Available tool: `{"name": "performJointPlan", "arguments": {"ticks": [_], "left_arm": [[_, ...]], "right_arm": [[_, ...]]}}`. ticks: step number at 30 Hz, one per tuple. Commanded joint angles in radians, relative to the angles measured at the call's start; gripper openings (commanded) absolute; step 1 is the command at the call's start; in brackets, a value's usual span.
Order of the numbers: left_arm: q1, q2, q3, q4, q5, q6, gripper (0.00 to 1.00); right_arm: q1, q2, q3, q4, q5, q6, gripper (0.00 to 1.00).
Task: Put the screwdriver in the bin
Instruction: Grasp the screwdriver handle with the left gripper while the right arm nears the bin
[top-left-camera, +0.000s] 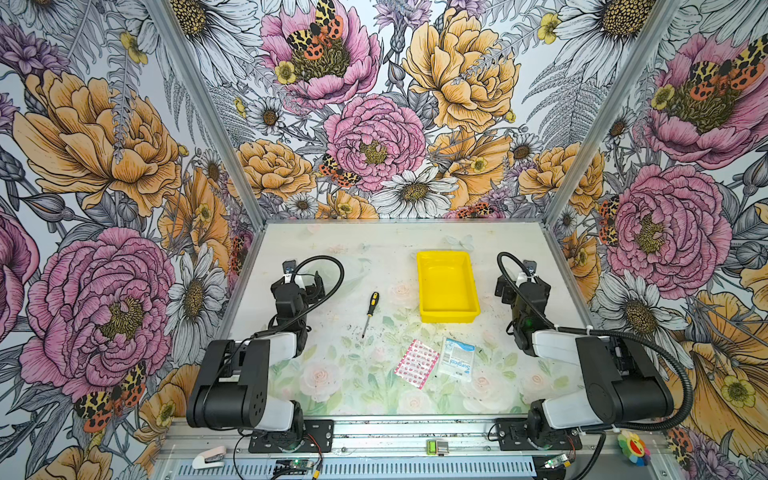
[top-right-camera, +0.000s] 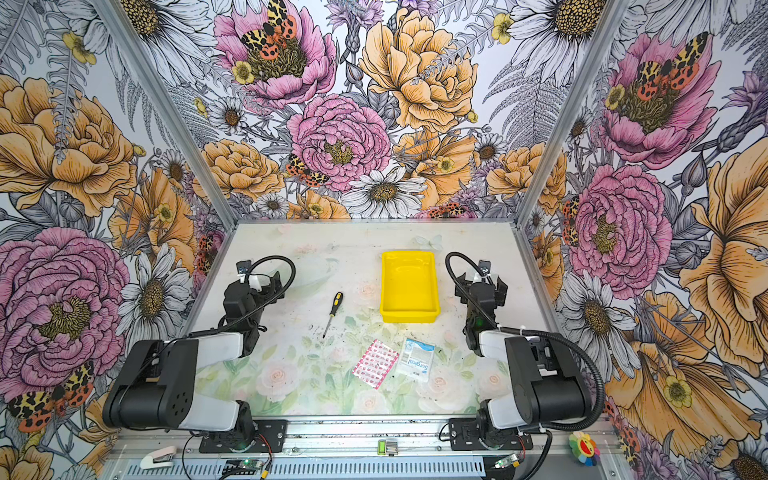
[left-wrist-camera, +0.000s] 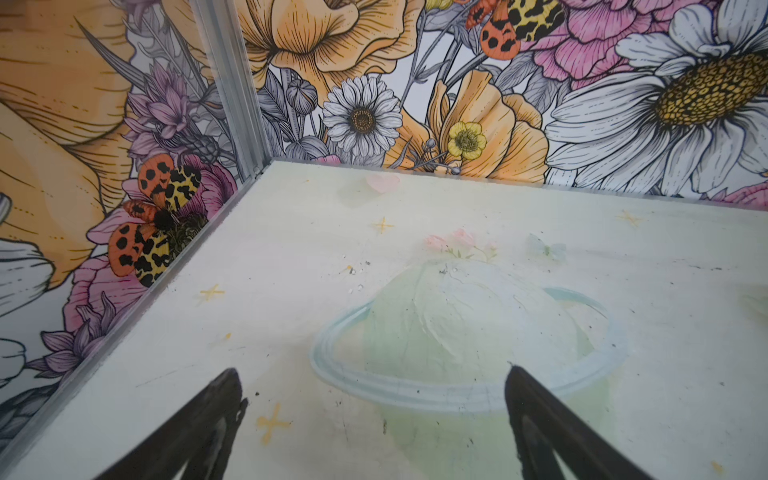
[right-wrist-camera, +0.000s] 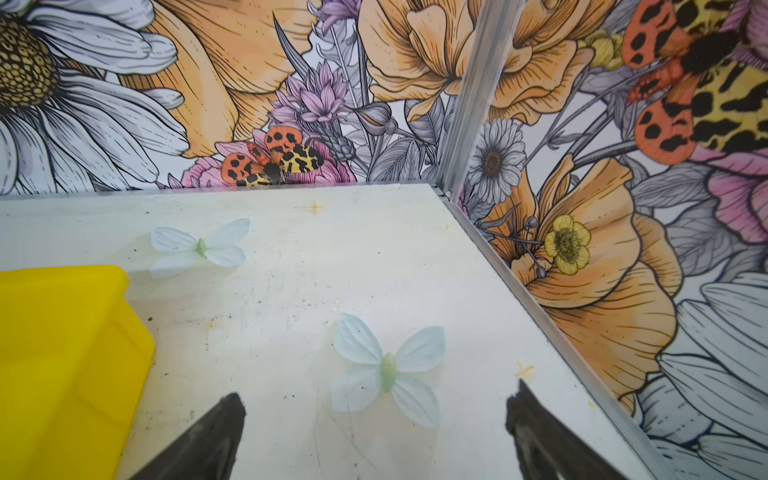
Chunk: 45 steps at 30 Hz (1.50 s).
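Lying flat on the floral tabletop (top-left-camera: 332, 257), the slim black-and-yellow-handled metal screwdriver (top-left-camera: 369, 312) rests left of the shallow yellow plastic bin (top-left-camera: 451, 316). Both arms sit folded; left gripper (left-wrist-camera: 372, 372) and right gripper (right-wrist-camera: 376, 392) jaws stand apart, empty.

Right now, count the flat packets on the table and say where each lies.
2. The red-patterned packet lies nearer the camera than the bin, with the white-and-blue packet beside it, to its right. None looks hidden.
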Motion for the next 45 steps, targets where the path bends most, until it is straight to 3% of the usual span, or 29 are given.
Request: {"name": "performJointPlan", "arguments": {"ticks": [1, 4, 7, 12, 20, 24, 30, 39, 45], "left_arm": [[-0.062, -0.074, 0.073, -0.222, -0.145, 0.008, 0.98], [-0.102, -0.12, 0.115, -0.336, -0.165, -0.021, 0.99], [-0.107, -0.14, 0.22, -0.573, -0.164, -0.161, 0.99], [-0.111, -0.102, 0.377, -0.819, 0.044, -0.245, 0.99], [-0.201, 0.08, 0.67, -1.145, 0.151, -0.363, 0.99], [-0.27, 0.174, 0.797, -1.266, 0.187, -0.376, 0.99], [-0.34, 0.353, 0.985, -1.508, 0.156, -0.429, 0.99], [-0.409, 0.532, 1.064, -1.556, 0.17, -0.488, 0.99], [-0.419, 0.603, 1.094, -1.556, 0.188, -0.481, 0.94]], "right_arm": [[0.038, -0.085, 0.088, -0.184, 0.068, -0.048, 0.99], [0.073, -0.125, 0.176, -0.325, 0.109, -0.029, 1.0], [0.092, -0.15, 0.291, -0.513, 0.121, 0.065, 1.0], [0.149, -0.086, 0.514, -0.853, 0.173, 0.165, 1.0], [0.302, -0.057, 0.584, -0.869, 0.044, 0.123, 0.99], [0.361, -0.047, 0.636, -0.934, -0.116, 0.071, 0.99], [0.424, -0.084, 0.634, -0.957, -0.314, 0.121, 0.99], [0.536, -0.18, 0.518, -0.951, -0.532, -0.026, 1.0], [0.559, -0.224, 0.45, -0.952, -0.579, -0.064, 0.99]]}}
